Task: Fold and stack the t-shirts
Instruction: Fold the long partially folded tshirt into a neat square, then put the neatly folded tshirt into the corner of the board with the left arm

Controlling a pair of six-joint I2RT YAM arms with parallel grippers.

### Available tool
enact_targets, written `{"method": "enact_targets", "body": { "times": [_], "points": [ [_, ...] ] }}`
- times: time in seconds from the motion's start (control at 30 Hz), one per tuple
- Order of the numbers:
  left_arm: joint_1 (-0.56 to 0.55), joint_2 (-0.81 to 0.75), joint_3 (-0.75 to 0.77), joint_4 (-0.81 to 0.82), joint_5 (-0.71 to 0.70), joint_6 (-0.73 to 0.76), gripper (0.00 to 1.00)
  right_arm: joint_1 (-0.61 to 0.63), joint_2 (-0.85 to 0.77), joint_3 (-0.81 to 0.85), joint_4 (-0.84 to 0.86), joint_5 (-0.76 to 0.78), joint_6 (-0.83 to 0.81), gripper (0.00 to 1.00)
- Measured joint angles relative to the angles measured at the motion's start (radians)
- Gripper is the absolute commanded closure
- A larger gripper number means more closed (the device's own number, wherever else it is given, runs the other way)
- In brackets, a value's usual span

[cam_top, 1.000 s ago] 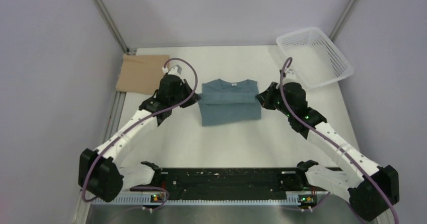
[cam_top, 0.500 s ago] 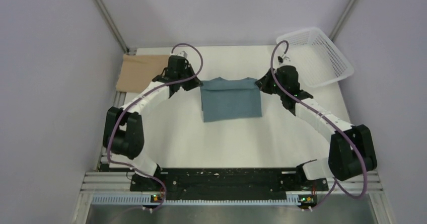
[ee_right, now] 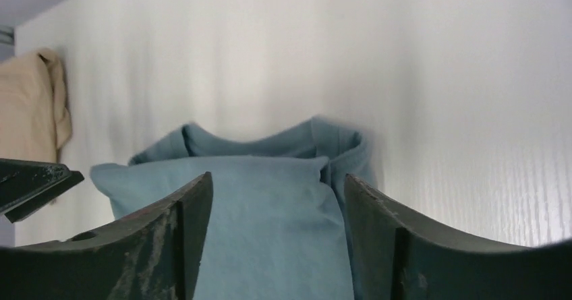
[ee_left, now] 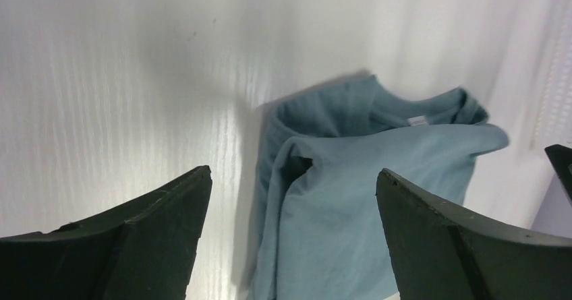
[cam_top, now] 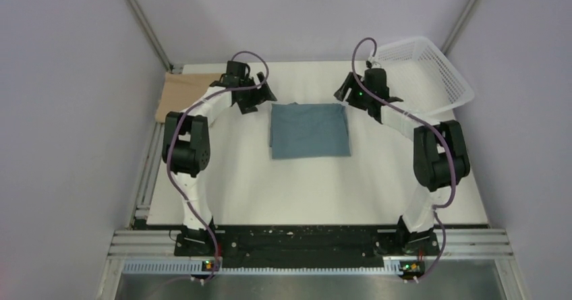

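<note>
**A:** What has changed over the last second?

**B:** Both arms have swung from the sides of the teal shirt [cam_top: 310, 130] out to its far corners. They carried its near half over toward the collar and then let go.

**A:** And left to right?

**B:** The tan shirt [cam_top: 185, 94] lies folded at the far left edge of the table [cam_top: 303, 185]. The left gripper [ee_left: 291, 175] hovers by the teal shirt's far left corner, jaws spread and holding nothing. The teal shirt lies mid-table as a folded rectangle. The right gripper [ee_right: 276, 178] hangs at the far right corner, jaws also apart and empty. The white basket [cam_top: 448, 77] sits at the far right.

**A:** Which step is this?

**B:** The teal shirt's fold looks just finished, or one fold short. Next probably comes gripping the bundle and carrying it left onto the tan one without it spilling open.

**A:** Counts?

**B:** Two shirts, one basket, two grippers.
</note>
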Motion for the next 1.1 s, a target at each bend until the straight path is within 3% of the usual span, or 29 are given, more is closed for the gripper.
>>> {"method": "enact_targets", "body": {
  "times": [0.1, 0.17, 0.33, 0.37, 0.53, 0.73, 0.97, 1.1],
  "points": [
    [0.006, -0.034, 0.03, 0.005, 0.004, 0.008, 0.01, -0.004, -0.042, 0.006, 0.007, 0.008, -0.013, 0.2],
    [-0.004, -0.095, -0.006, 0.025, 0.01, 0.012, 0.01, -0.003, -0.11, -0.042, 0.018, 0.008, -0.018, 0.11],
    [-0.064, -0.235, -0.135, 0.111, 0.056, 0.01, 0.01, 0.002, -0.256, -0.17, 0.06, -0.035, -0.008, 0.07],
    [-0.074, -0.236, -0.137, 0.123, 0.066, 0.007, 0.01, 0.004, -0.259, -0.176, 0.07, -0.049, -0.003, 0.02],
    [-0.097, -0.111, -0.104, 0.166, 0.133, -0.016, 0.01, 0.021, -0.179, -0.167, 0.1, -0.12, 0.016, 0.01],
    [-0.087, 0.111, 0.021, 0.122, 0.153, -0.027, 0.03, 0.046, 0.013, -0.071, 0.061, -0.058, 0.005, 0.01],
    [-0.077, 0.141, 0.066, 0.108, 0.143, -0.032, 0.09, 0.047, 0.147, 0.004, 0.055, -0.037, -0.001, 0.01],
    [-0.077, 0.121, 0.036, 0.12, 0.138, -0.041, 0.04, 0.049, 0.141, 0.005, 0.043, -0.035, -0.01, 0.01]
  ]
}}
